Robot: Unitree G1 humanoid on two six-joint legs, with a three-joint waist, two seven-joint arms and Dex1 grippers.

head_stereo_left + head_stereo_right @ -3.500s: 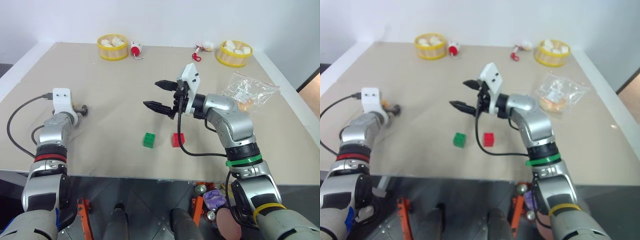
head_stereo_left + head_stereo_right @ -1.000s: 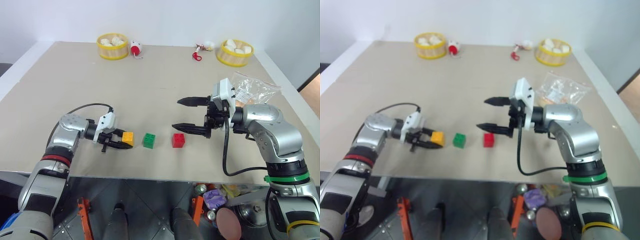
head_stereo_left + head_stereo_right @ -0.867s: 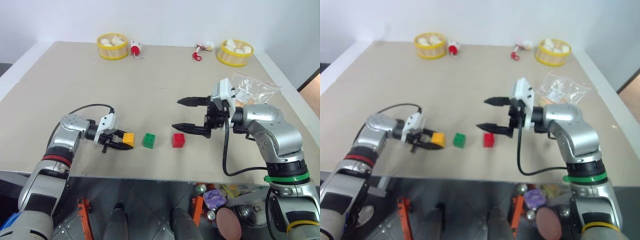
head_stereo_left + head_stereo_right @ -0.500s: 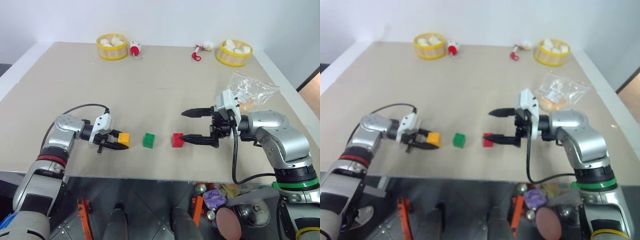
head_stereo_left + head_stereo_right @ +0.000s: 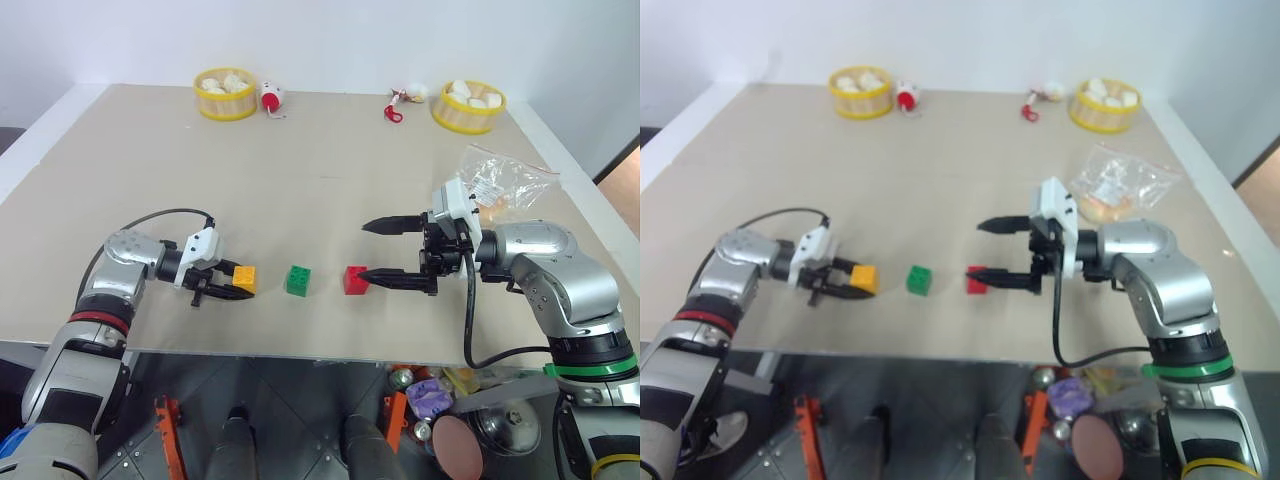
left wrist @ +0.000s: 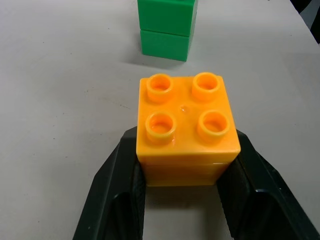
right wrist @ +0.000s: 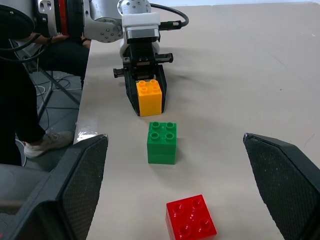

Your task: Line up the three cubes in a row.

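Currently on the table (image 5: 300, 170): right pincer (image 5: 372, 252) spread wide, holding nothing — its lower fingertip sits just beside the red cube (image 5: 354, 280), contact unclear. Left pincer (image 5: 226, 281) clamped on the orange-yellow cube (image 5: 245, 278), fingers gripping both side faces, cube down at the table surface. Green cube (image 5: 297, 280) stands free between the other two — all three roughly in one line near the front table edge.
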